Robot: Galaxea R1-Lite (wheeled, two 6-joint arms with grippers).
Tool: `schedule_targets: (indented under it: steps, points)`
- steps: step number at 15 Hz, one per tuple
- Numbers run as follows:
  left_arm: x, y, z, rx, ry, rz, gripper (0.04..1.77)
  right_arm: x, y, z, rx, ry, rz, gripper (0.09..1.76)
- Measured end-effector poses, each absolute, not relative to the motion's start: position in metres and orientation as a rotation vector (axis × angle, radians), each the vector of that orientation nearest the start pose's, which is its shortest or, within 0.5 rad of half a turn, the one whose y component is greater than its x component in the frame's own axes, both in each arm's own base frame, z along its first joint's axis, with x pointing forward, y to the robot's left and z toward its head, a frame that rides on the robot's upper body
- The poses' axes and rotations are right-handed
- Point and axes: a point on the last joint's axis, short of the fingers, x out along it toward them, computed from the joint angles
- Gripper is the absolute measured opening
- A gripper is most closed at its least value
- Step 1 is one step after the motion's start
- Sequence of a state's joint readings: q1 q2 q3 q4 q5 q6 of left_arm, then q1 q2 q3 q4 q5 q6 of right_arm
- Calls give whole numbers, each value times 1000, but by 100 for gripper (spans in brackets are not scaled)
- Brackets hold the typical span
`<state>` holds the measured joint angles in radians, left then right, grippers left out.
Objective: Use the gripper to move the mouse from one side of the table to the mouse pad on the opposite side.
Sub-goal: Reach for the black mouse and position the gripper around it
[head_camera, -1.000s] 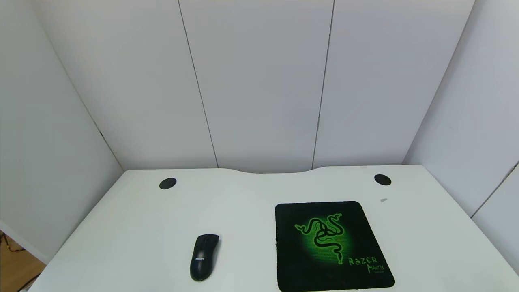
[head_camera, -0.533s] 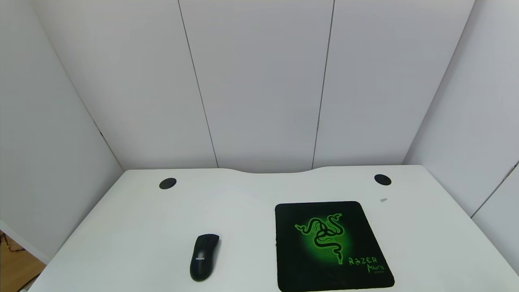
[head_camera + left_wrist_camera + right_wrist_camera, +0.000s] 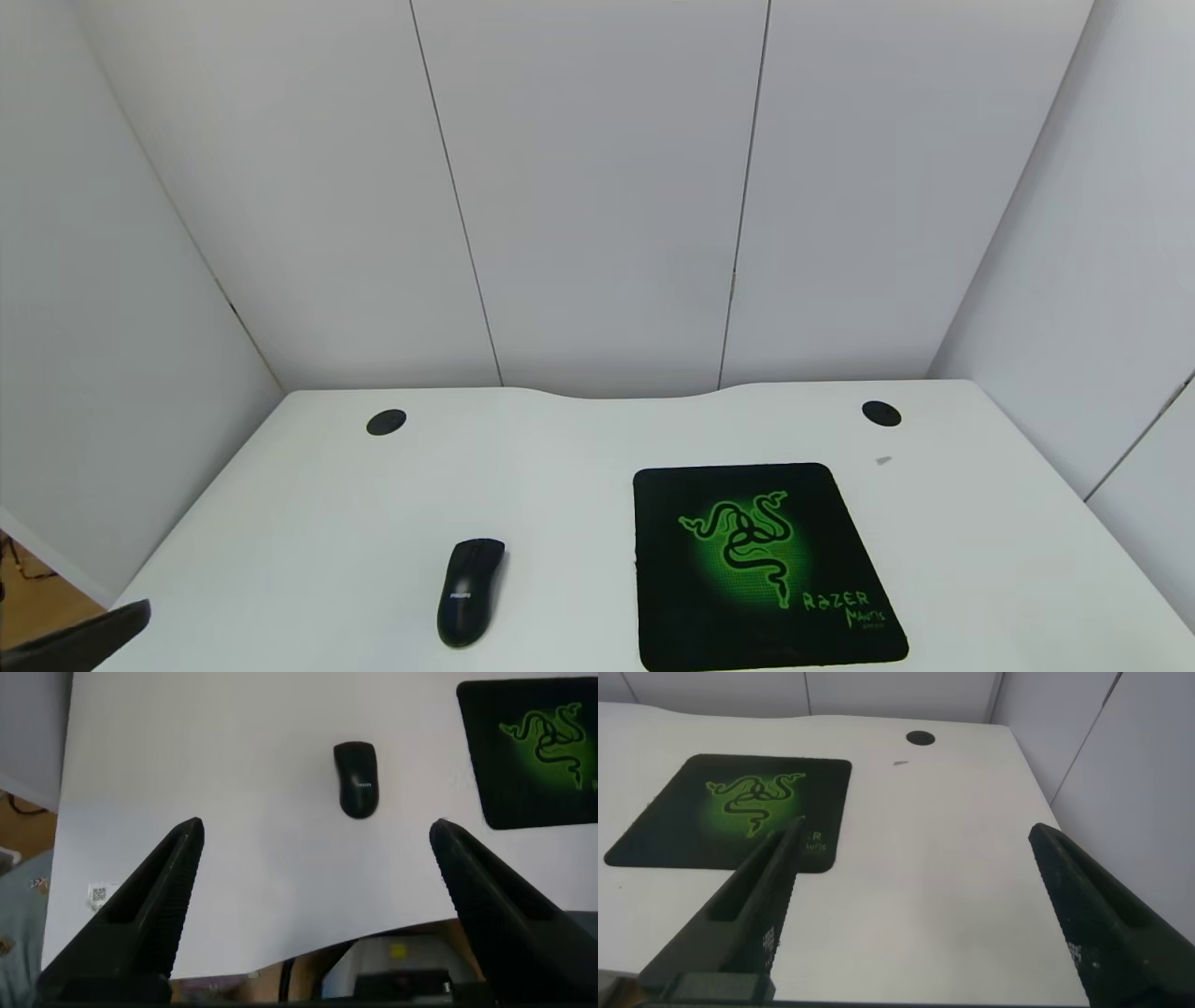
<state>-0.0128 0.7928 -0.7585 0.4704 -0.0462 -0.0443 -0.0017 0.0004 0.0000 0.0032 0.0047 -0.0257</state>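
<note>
The black mouse (image 3: 470,591) lies on the left half of the white table (image 3: 308,523). It also shows in the left wrist view (image 3: 357,778). The black mouse pad (image 3: 756,565) with its green snake logo lies on the right half, empty. My left gripper (image 3: 316,833) is open and empty, above the table's near left edge, well short of the mouse; a black tip of it (image 3: 79,639) shows at the head view's lower left corner. My right gripper (image 3: 915,835) is open and empty at the table's near right edge, short of the pad (image 3: 729,812).
Two round black grommets (image 3: 386,422) (image 3: 880,413) sit near the curved rear edge. White wall panels close in the table at the back and both sides. A small grey speck (image 3: 883,459) lies right of the pad's back right corner.
A black tip of my left gripper has come into the head view at the lower left corner. The mouse and pad have not moved.
</note>
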Motion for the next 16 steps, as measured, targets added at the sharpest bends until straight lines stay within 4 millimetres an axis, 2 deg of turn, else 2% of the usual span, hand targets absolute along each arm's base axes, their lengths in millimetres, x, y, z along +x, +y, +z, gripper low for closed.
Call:
schedule_targets:
  steps: [3, 8, 16]
  points:
    - [94, -4, 242, -58, 680, -54, 172, -23, 0, 75, -26, 4, 3, 171]
    - [148, -14, 244, -100, 914, -67, 172, -23, 0, 75, -25, 4, 4, 171]
    - [217, -49, 213, -129, 1122, -77, 172, -23, 0, 75, -26, 4, 3, 171]
